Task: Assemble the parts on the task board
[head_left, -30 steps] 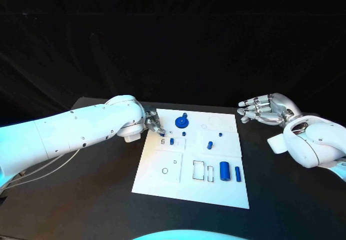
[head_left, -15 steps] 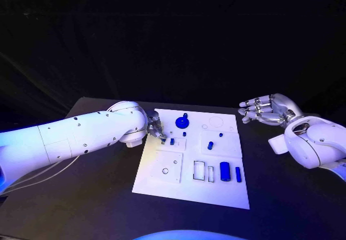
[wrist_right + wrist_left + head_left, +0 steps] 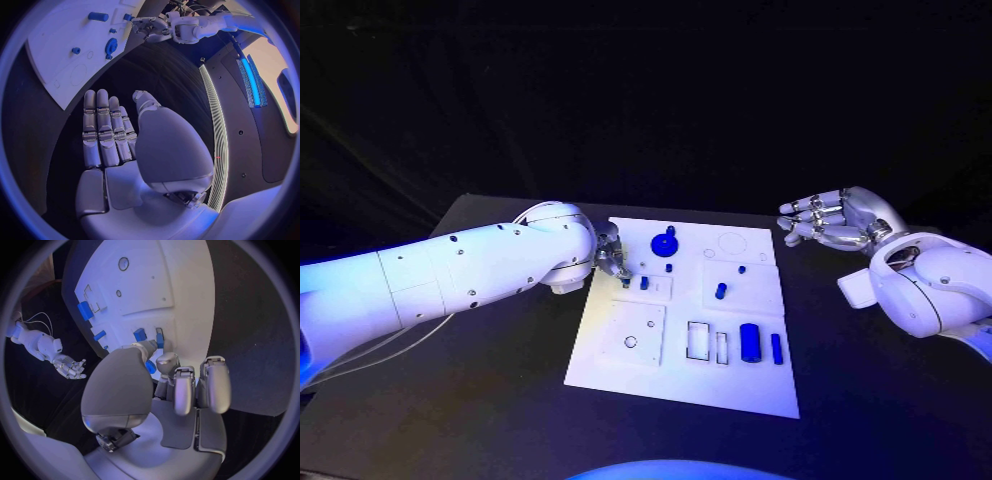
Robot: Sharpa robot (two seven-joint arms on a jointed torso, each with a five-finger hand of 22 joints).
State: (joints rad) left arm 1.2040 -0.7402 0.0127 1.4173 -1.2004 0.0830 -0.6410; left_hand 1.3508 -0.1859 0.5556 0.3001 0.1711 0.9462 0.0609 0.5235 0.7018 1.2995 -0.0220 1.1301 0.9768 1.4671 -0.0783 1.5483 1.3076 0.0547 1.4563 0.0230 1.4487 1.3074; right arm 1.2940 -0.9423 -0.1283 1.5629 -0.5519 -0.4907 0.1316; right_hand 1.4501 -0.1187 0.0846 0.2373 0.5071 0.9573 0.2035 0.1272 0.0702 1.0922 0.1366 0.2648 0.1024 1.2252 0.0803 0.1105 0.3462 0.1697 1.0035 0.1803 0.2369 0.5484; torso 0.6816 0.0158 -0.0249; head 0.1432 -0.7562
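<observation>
The left silver many-fingered hand [image 3: 609,262] is lowered at the far-left edge of the white rectangular task board [image 3: 635,362], fingertips [image 3: 157,346] gathered down over a small blue block part [image 3: 140,334] standing in the board; whether that part is actually pinched cannot be told, the thumb covering the contact in the left wrist view. A second small blue piece [image 3: 643,283] is seen just beside the fingers. Further out on the board are listed a blue gear-like knob [image 3: 662,242], a short blue peg [image 3: 720,291], and a blue cylinder [image 3: 749,342] with a slim blue bar [image 3: 776,348] near the front. The right silver hand [image 3: 824,222] is held off the board's far right corner, fingers straight and close together, holding nothing. Risk is judged as a tilted part jamming in its slot, or a neighbouring piece being knocked by crowded fingertips. The fingertip contact area is offered by the left wrist view; the overall layout is given by the head view.
</observation>
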